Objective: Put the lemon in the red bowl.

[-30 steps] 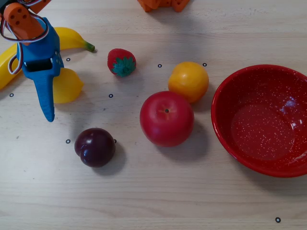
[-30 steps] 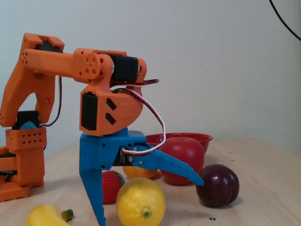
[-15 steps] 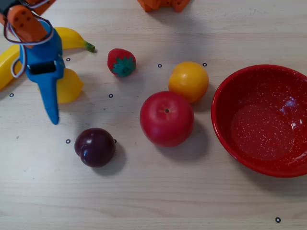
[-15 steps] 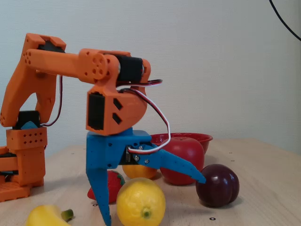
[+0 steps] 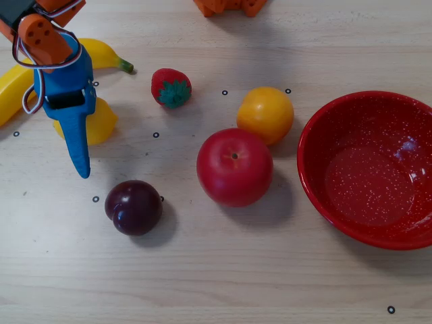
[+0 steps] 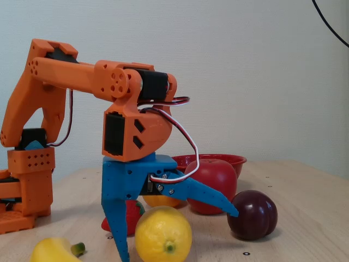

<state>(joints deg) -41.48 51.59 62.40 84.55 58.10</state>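
In the overhead view, the lemon lies on the desk near its left edge, just below the banana. The tool straddles it with its fingers spread wide, grasping nothing. The red apple sits mid-desk, and the red bowl stands at the right edge.

Hobby or laboratory robotics test bench. A pale wood-grain tabletop carries small black ring markers scattered over its surface, visible in the overhead view. Toy fruit lies spread across it. In the fixed view, an orange 3D-printed arm with exposed servo wiring stands before a bare pale wall.
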